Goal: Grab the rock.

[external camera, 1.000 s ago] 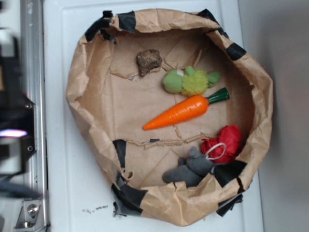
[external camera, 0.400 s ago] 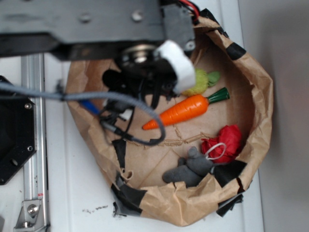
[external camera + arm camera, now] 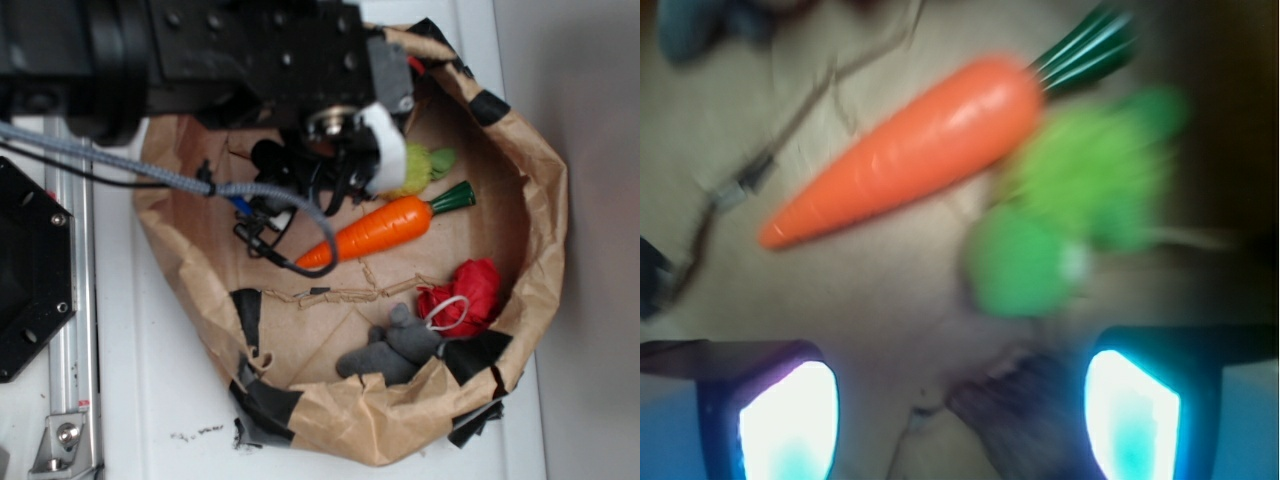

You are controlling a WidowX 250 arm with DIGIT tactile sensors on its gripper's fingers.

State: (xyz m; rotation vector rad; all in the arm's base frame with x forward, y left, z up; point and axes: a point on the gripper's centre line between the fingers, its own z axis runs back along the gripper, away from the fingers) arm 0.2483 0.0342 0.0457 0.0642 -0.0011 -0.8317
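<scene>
Rock not grabbed yet; approach under way, descent, closing and lift left. In the wrist view the gripper (image 3: 960, 410) has fingers spread wide, the rock (image 3: 1025, 405) a dark blurred lump between them, nearer the right one. Exterior view: arm hides the rock. The paper-lined basket (image 3: 535, 215) holds, left to right, carrot (image 3: 385, 227), green plush (image 3: 425, 165), grey plush toy (image 3: 395, 345), red item (image 3: 470, 292).

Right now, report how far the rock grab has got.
Done: the arm is over the paper bag, and the wrist view shows the rock between the open fingers. In hand: lining up; the gripper has not closed. Left: descend, close, lift. The carrot and green plush lie just beyond.
</scene>
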